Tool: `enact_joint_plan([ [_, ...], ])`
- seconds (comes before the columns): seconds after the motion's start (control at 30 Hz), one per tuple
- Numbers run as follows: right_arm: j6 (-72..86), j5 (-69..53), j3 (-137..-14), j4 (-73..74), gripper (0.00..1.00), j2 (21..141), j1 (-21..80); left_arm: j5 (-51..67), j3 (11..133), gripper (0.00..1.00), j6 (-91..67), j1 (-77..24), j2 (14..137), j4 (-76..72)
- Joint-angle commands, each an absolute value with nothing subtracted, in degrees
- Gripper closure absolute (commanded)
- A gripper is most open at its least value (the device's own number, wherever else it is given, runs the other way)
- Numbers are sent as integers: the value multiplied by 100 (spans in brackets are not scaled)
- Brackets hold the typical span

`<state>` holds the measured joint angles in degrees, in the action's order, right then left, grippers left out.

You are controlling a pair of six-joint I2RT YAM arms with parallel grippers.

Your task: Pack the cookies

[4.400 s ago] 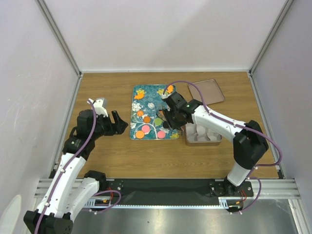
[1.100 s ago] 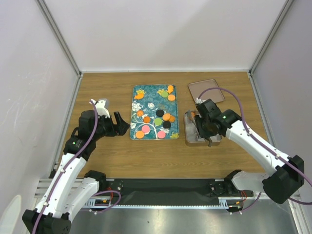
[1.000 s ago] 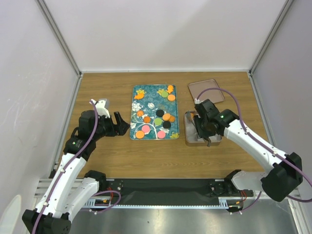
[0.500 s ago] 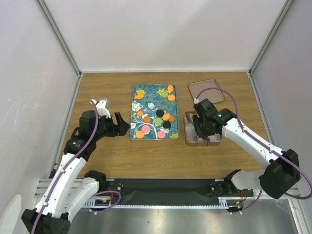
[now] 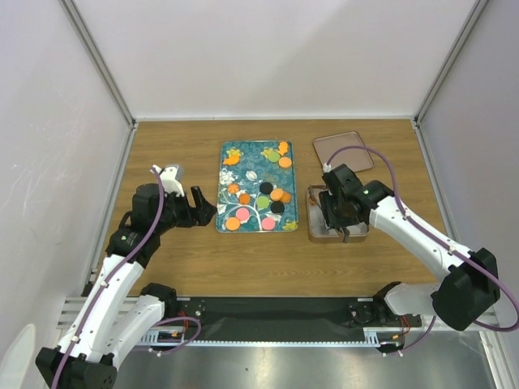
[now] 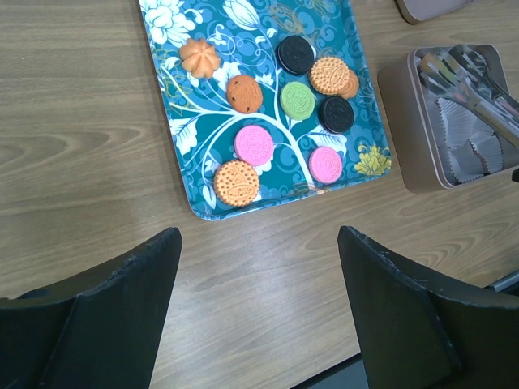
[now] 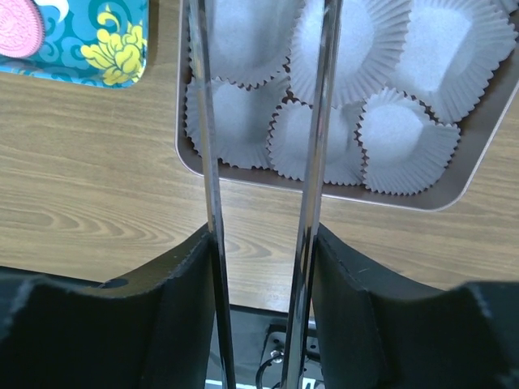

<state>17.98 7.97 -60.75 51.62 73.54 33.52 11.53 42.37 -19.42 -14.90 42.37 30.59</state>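
Several cookies (image 5: 277,194), orange, pink, black and green, lie on the teal flowered tray (image 5: 227,158); they also show in the left wrist view (image 6: 254,144). My right gripper (image 5: 338,212) is shut on metal tongs (image 7: 311,162) and hovers over the square metal tin (image 5: 311,233). The tin's grey paper cups (image 7: 408,138) that I see are empty. The tongs' tips are cut off at the top of the right wrist view; in the left wrist view the tongs (image 6: 474,85) hold no cookie that I can see. My left gripper (image 5: 199,207) is open and empty, left of the tray.
A pinkish-brown tin lid (image 5: 343,151) lies behind the tin at the back right. The tray (image 6: 361,97) and the tin (image 6: 409,121) stand side by side with a narrow strip of wood between. White walls enclose the table.
My right gripper with the tongs has moved from over the tray's cookies to over the tin, then shifted only slightly. The left arm has barely moved.
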Motion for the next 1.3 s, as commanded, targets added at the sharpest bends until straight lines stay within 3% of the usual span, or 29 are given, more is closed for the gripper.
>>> enact_joint_plan([
  [0.0, 1846, 931, -6397, 5246, 52, 7093, 3331, 1099, 4236, 16, -1881, -1538, 4210, 2936],
  [0.27, 1732, 853, -7224, 5344, 53, 7127, 3541, 1090, 4245, 16, -1890, -1547, 4175, 2944],
  [0.7, 1257, 396, -8489, 4790, 53, 9412, 4271, 1055, 4236, 16, -1890, -1556, 4175, 2944],
  [1.27, 1125, 439, -8885, 4588, 50, 10450, 4368, 1011, 4236, 16, -1898, -1591, 4148, 2962],
])
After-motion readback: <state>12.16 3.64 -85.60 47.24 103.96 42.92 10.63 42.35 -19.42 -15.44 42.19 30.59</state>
